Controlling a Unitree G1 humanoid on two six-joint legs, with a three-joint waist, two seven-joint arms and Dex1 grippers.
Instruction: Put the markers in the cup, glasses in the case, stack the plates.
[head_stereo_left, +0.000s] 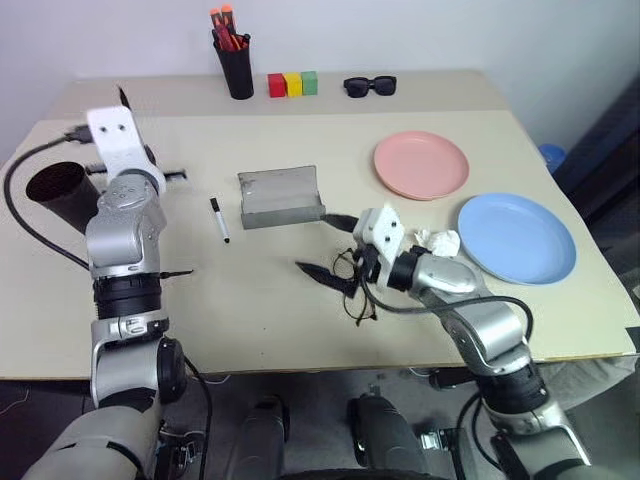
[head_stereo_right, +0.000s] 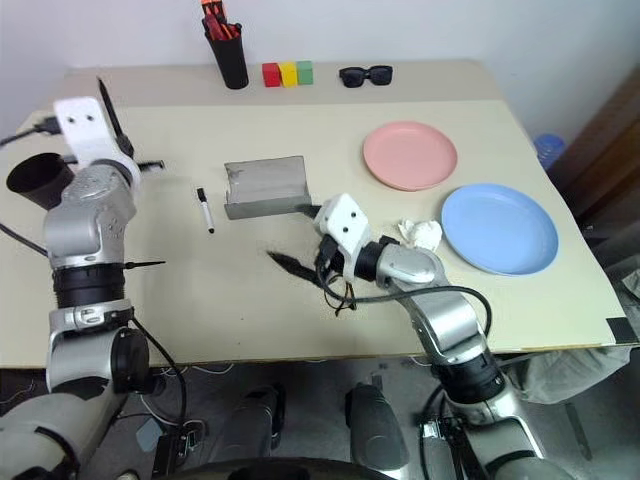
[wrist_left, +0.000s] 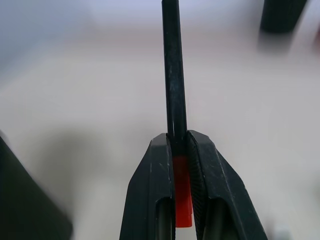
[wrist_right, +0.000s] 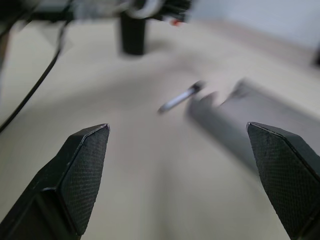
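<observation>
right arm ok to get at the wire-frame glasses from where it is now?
Probably yes. The right gripper is open and empty, and the glasses lie on bare table just beneath it, with the grey case nearby, behind them, and a crumpled white paper to the right. The thin frame may be awkward to pinch.

Salmon-pink plate (head_stereo_left: 421, 164), light-blue plate (head_stereo_left: 517, 237), grey case (head_stereo_left: 280, 196), red-and-black marker (wrist_left: 175, 125), brown-black cup (head_stereo_left: 60, 192).

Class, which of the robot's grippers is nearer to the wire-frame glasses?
Right. The open right gripper hovers directly beside the glasses, while the left gripper, shut on the red marker, is across the table by the cup.
</observation>
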